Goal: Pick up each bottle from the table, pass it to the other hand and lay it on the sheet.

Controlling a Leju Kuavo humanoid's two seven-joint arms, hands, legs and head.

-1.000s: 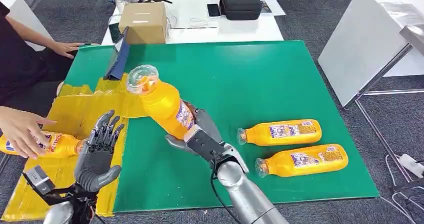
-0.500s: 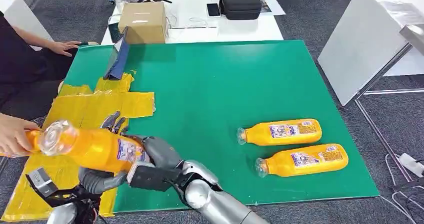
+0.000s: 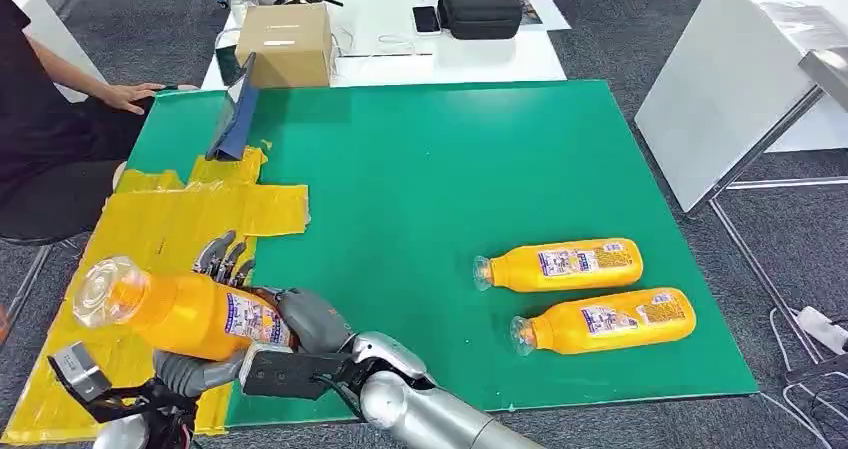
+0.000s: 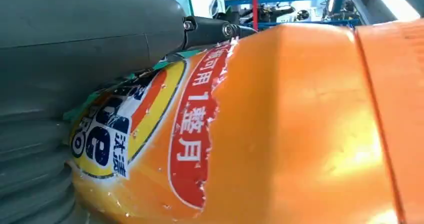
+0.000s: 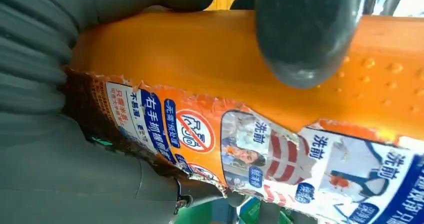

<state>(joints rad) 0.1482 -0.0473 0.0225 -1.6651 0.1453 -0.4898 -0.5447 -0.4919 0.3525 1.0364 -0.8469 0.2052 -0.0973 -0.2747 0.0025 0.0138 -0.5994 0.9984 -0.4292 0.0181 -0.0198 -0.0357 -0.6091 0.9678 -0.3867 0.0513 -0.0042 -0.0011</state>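
Note:
An orange bottle (image 3: 180,314) with a clear cap hangs tilted over the near part of the yellow sheet (image 3: 150,219). My right hand (image 3: 300,321) grips it at its base end, its fingers (image 5: 305,29) wrapped over the body (image 5: 225,59). My left hand (image 3: 200,369) lies under and behind the bottle. Its fingers (image 3: 225,257) stand straight up behind it, and the bottle (image 4: 300,124) presses against its palm. Two more orange bottles (image 3: 560,265) (image 3: 603,321) lie side by side on the green mat (image 3: 450,169) at the right.
A person sits at the far left with a hand (image 3: 130,96) on the mat's corner. A blue tablet stand (image 3: 235,119) is at the mat's back left. Behind it stand a cardboard box (image 3: 285,44) and a black case (image 3: 482,1). A white table (image 3: 730,79) is at the right.
My right hand swung the bottle left and down into my left palm. A person's hand took another bottle off the sheet and out of view.

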